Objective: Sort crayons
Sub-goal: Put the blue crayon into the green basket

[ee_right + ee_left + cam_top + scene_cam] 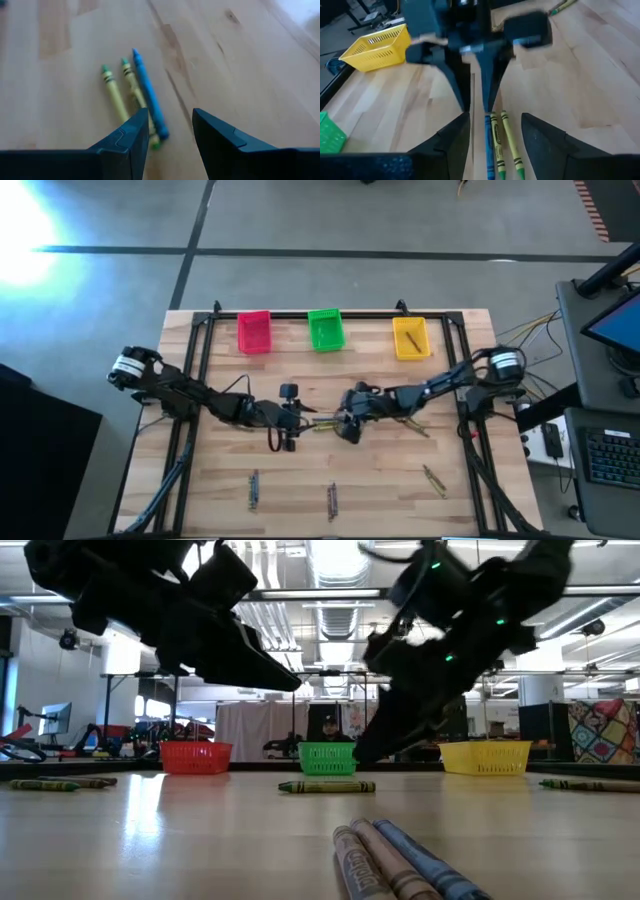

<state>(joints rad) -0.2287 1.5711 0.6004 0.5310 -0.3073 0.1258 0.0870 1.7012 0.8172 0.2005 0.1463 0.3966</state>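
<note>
Three crayons lie side by side on the table's middle point(322, 423): a blue one point(150, 95) and two yellow-green ones point(116, 97). They also show in the left wrist view point(496, 140). My left gripper point(293, 423) is open at their left end, its fingers held well above them point(495, 150). My right gripper point(347, 428) is open just above their right end point(170, 135). In the low view its tip point(362, 754) hangs clear of the table. More crayons lie near the front edge point(253, 490) point(332, 500) point(432, 478).
A pink bin point(254, 332), a green bin point(325, 330) and a yellow bin point(410, 338) stand in a row at the far edge; the yellow one holds a crayon. Another crayon point(410, 423) lies under the right arm. A black frame point(200, 340) borders the table.
</note>
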